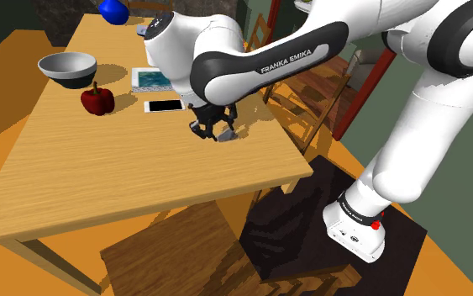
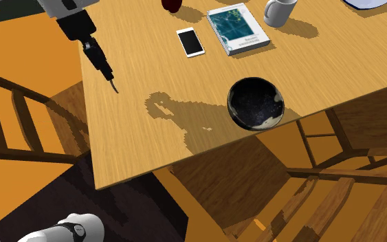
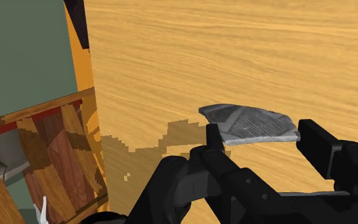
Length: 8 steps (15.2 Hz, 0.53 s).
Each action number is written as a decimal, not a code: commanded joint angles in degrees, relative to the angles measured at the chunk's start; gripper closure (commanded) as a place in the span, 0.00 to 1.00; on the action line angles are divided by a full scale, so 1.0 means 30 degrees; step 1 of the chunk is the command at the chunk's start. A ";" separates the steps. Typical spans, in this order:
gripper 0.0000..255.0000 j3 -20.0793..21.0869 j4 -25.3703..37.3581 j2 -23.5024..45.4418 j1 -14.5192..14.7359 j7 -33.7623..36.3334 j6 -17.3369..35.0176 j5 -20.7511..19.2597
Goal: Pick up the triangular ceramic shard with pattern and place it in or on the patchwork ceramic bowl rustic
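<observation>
1. The claw (image 3: 260, 132) is clamped on the grey patterned shard (image 3: 252, 121), one finger at each end, held above the bench (image 3: 234, 51).
2. The white arm (image 1: 226, 71) carries the lettering "FRANKA EMIKA".
3. The dark bowl (image 2: 255, 103) sits well apart from the claw, near the bench edge.
4. A phone (image 2: 190, 42) and a book (image 2: 236, 27) lie side by side.

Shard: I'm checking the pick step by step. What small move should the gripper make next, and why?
Probably lift straight up a little, staying shut. The gripper clasps the shard at both ends, low over the table, and the bowl stands apart along the table, with a rim to clear.
</observation>
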 commanded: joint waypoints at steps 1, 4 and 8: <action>1.00 0.0040 0.0346 -0.0186 0.0006 -0.0172 -0.0474 0.0123; 1.00 0.0073 0.0876 -0.0401 0.0006 -0.0429 -0.1126 0.0247; 1.00 0.0111 0.1650 -0.0622 0.0023 -0.0749 -0.2020 0.0366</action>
